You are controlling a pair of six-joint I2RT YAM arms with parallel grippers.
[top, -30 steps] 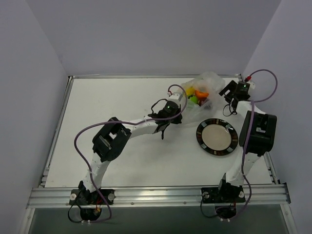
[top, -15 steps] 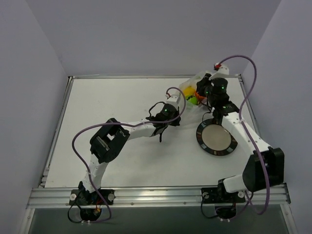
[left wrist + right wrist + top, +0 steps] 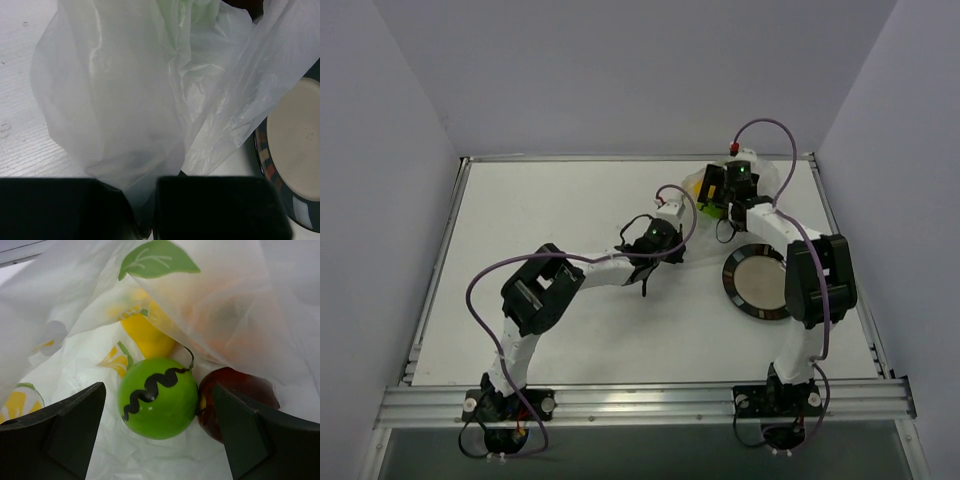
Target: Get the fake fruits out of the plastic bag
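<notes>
While clear crinkly leaf-printed plastic bag [image 3: 125, 100] beside black-rimmed plate [image 3: 295, 135] holds glossy green fruit [image 3: 157, 397], yellow fruit [image 3: 147, 335], dark-red fruit [image 3: 232, 400], left gripper [image 3: 145, 210] clamps its film; right gripper [image 3: 160, 435] gapes wide, flanking green fruit.

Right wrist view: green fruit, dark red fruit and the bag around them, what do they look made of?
Green fruit: probably hard plastic with a glossy finish. It shows small highlights, flat uniform colour and a black wavy line across it.
Dark red fruit: seems to be the same glossy plastic, partly hidden.
Plastic bag: thin translucent film, crinkled and creased, with printed leaf and yellow marks.
</notes>
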